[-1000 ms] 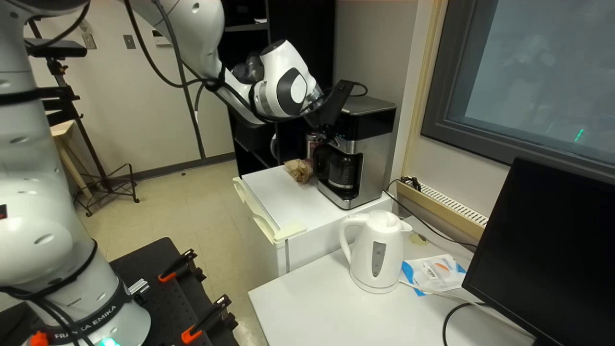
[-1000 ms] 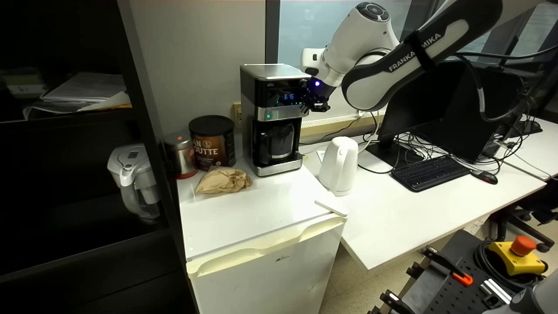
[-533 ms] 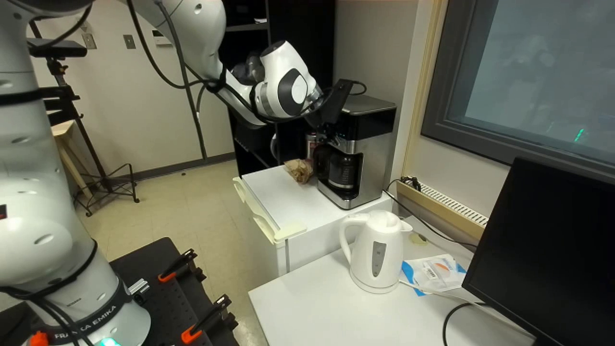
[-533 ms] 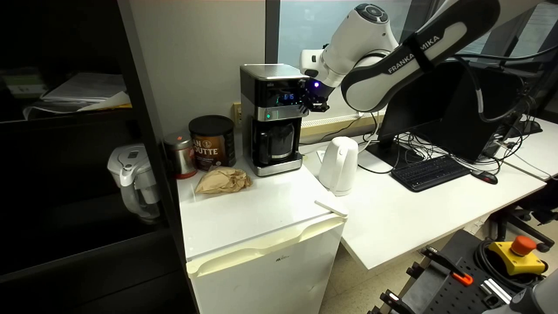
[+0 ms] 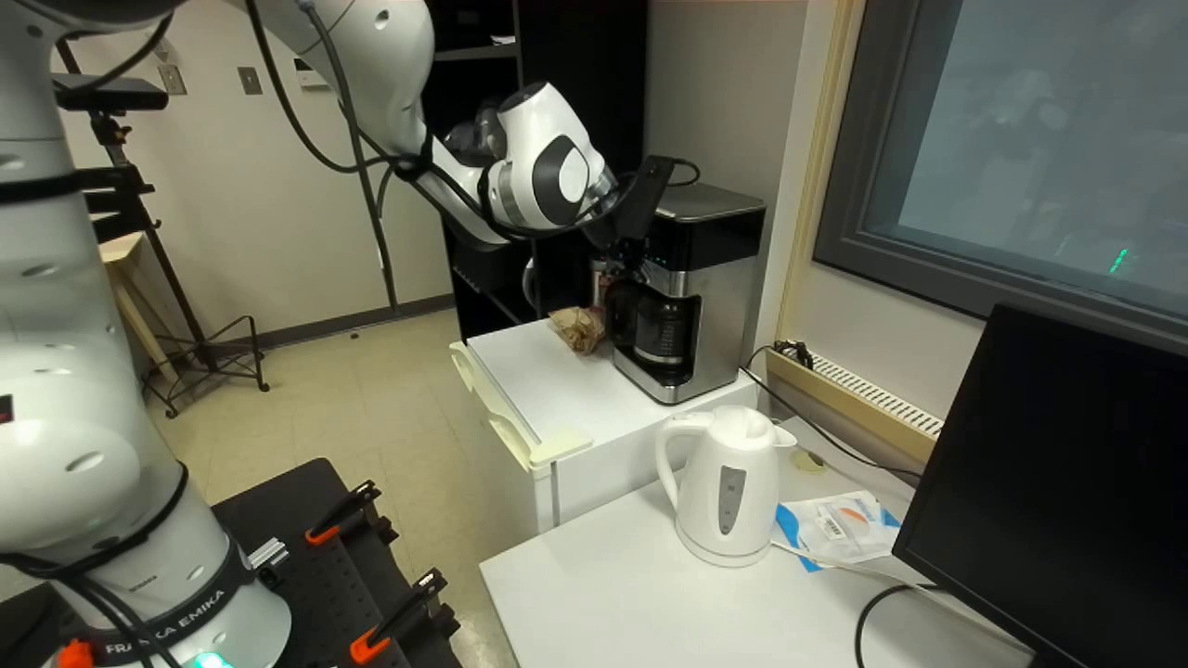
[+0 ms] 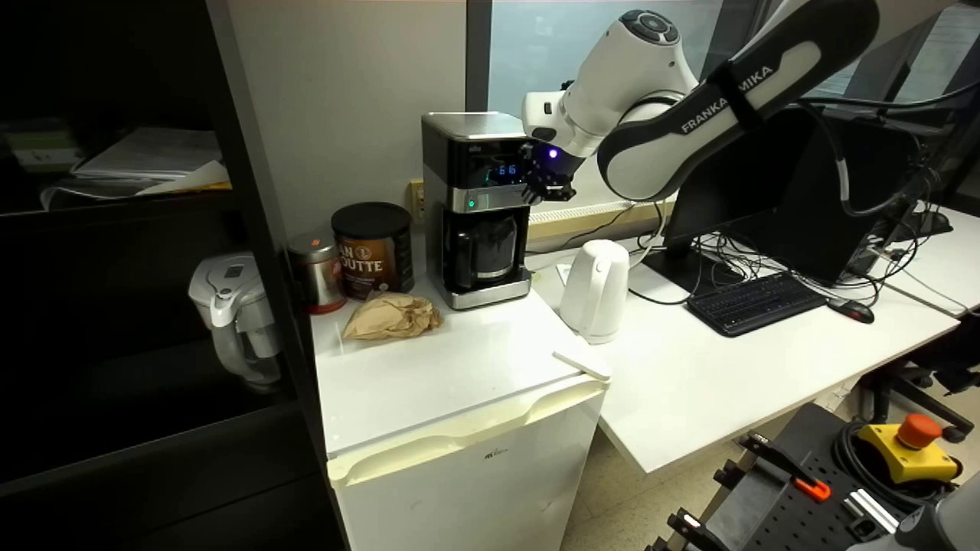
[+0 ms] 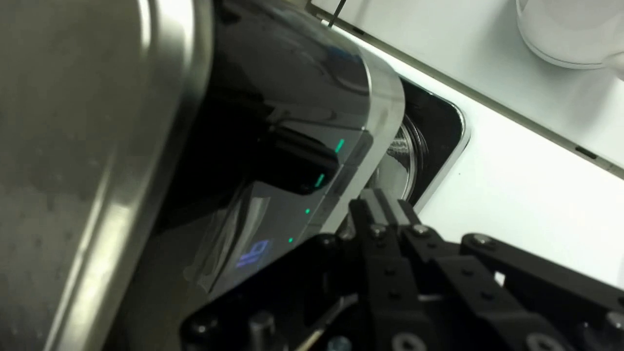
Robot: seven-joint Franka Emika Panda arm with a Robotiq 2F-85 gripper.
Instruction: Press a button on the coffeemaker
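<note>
Coffeemaker (image 6: 484, 200) btns (image 7: 342, 180) are sitting near the closed, empty end effector (image 7: 382, 204), reach looking mostly done, press prob. pending (contact unclear).

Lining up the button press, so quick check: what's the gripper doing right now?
Gripper: closed, holding nothing in the wrist view; contact with the coffeemaker can't be told.
</note>
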